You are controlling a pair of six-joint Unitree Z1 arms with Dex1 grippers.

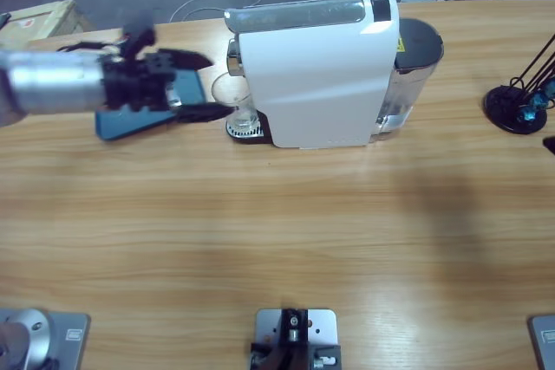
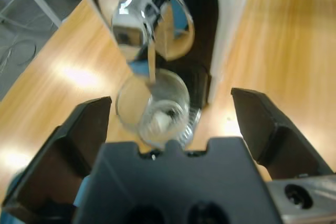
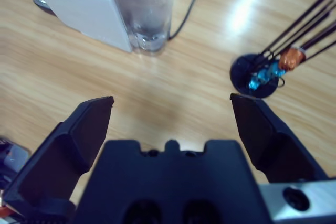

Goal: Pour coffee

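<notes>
1. Table [image 1: 260, 240] in pale wood lies bare along its near side; everything in play stands toward the far edge.
2. The right claw [image 3: 170, 111] hangs well off to the right with its jaws spread wide and nothing between them. It looks past the machine's clear water tank [image 3: 143, 9] toward a black wire stand of coffee capsules, so it is probably parked out of the way.
3. The left claw [image 1: 201, 86] comes in from the left, level with the machine's front, jaws wide open and gripping nothing. One jaw tip sits just beside the glass [image 1: 232, 103], the other on its far side, which suggests it has just let go of the glass.
4. A blue flat object [image 1: 130, 119] lies on the table under that arm.
5. The glass stands on the drip tray under the spout [image 2: 134, 22] of the white coffee machine [image 1: 321, 71], placed there to catch the coffee.
6. No coffee shows in the left wrist view falling from the spout into the glass. No liquid has gathered at the bottom, so the glass looks empty.
</notes>
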